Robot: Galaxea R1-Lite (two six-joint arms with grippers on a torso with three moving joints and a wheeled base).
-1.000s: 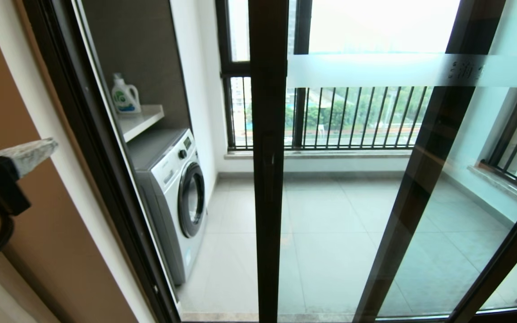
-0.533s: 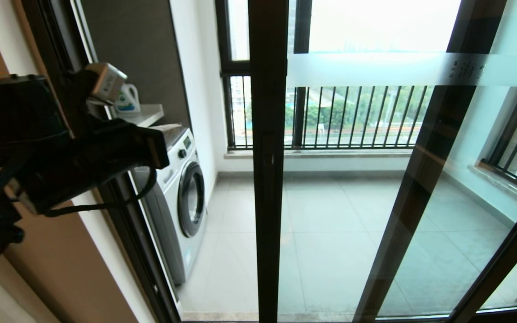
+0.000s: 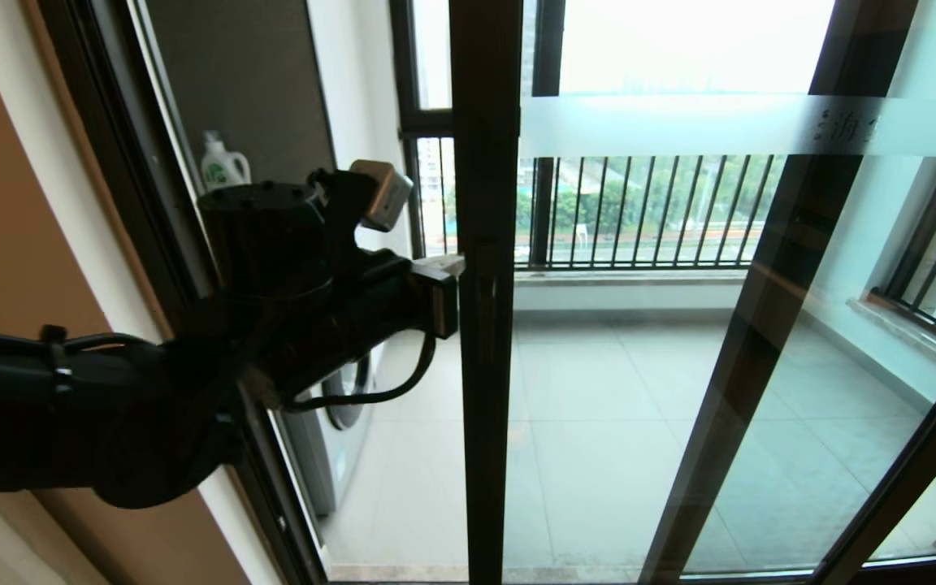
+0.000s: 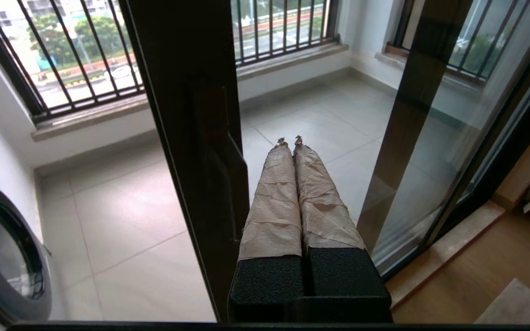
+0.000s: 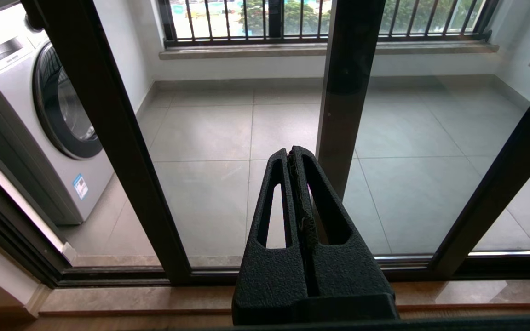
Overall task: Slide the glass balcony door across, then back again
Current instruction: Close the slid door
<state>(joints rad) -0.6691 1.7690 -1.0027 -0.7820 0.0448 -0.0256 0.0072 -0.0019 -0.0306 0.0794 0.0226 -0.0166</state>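
Observation:
The glass balcony door (image 3: 622, 390) has a dark frame and a frosted band (image 3: 679, 126) with small characters near its right end. Its left stile (image 3: 480, 406) stands mid-view, with an open gap to its left. My left gripper (image 3: 453, 265) reaches in from the left to the stile at the height of the short dark handle (image 3: 484, 284). In the left wrist view its taped fingers (image 4: 274, 193) are shut, empty, and lie beside the handle (image 4: 214, 133); contact cannot be told. My right gripper (image 5: 292, 154) is shut and empty, low before the door's bottom rail (image 5: 292, 271).
A washing machine (image 5: 39, 115) stands on the balcony's left with a detergent bottle (image 3: 223, 166) on the shelf above. The outer door jamb (image 3: 135, 179) runs behind my left arm. A black-railed window (image 3: 639, 211) closes the balcony. A second dark stile (image 3: 760, 341) slants at right.
My left arm has swung from the far left edge across to the right, bringing its gripper up to the door's left stile. The door has not moved.

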